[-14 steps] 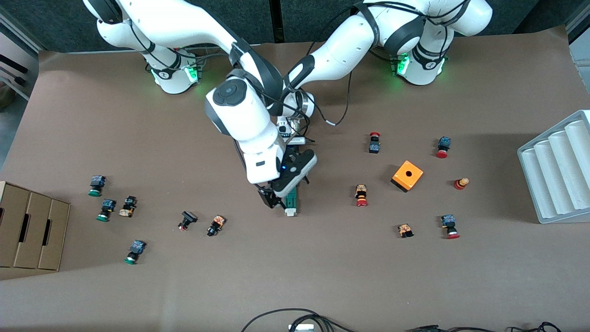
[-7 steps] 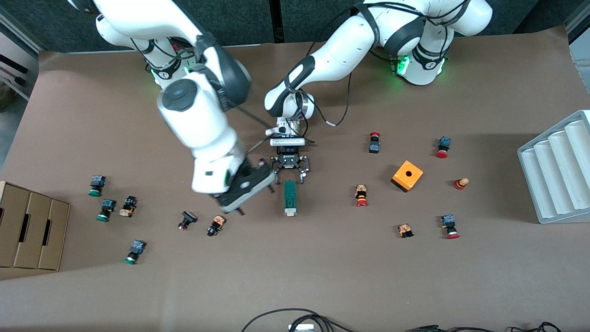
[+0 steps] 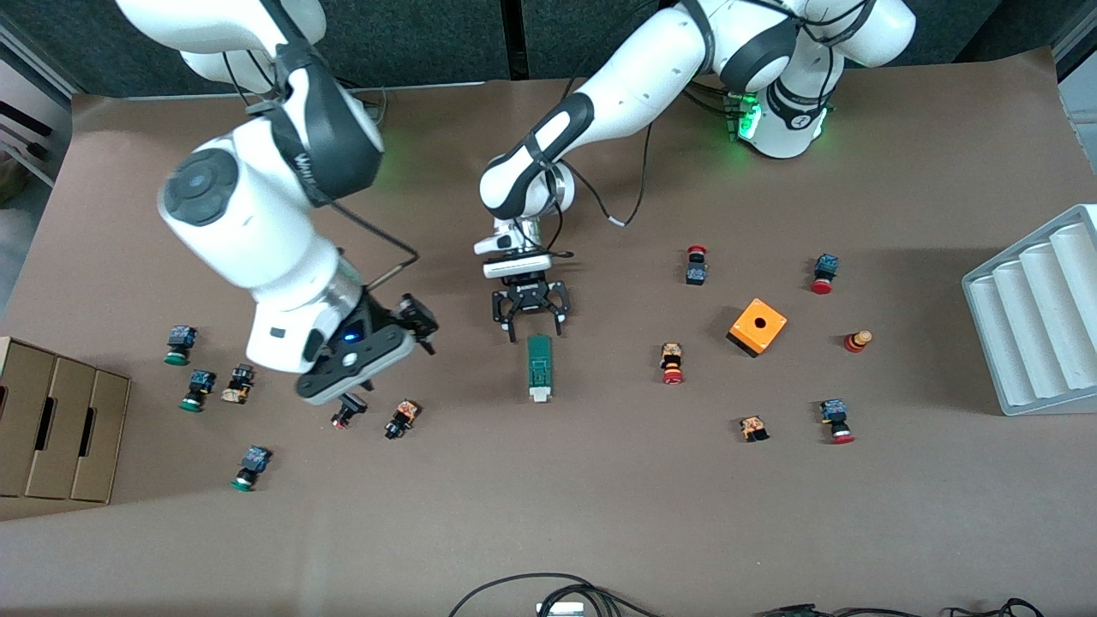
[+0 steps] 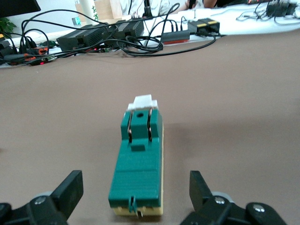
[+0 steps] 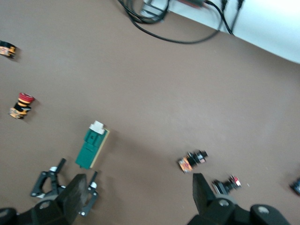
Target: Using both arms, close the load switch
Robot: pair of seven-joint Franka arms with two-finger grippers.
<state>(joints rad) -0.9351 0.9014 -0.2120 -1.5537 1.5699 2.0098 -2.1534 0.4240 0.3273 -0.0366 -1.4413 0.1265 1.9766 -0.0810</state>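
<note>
The load switch (image 3: 538, 367), a narrow dark-green block with a white end piece, lies flat on the brown table, its white end toward the front camera. My left gripper (image 3: 534, 331) is open and empty just at the switch's end farthest from the front camera, not touching it. In the left wrist view the switch (image 4: 139, 157) lies between and ahead of the open fingers (image 4: 70, 191). My right gripper (image 3: 360, 377) is open and empty, raised over the push buttons toward the right arm's end. The right wrist view shows the switch (image 5: 92, 145) off to one side.
An orange box with a hole (image 3: 758, 326) and several red push buttons (image 3: 672, 363) lie toward the left arm's end. Green and black push buttons (image 3: 400, 418) lie under and around my right hand. A cardboard box (image 3: 51, 428) and a grey ridged tray (image 3: 1037, 317) stand at the table's ends.
My right arm has lifted off the load switch and swung away toward the right arm's end. The switch now lies uncovered. My left gripper has opened fully at its end.
</note>
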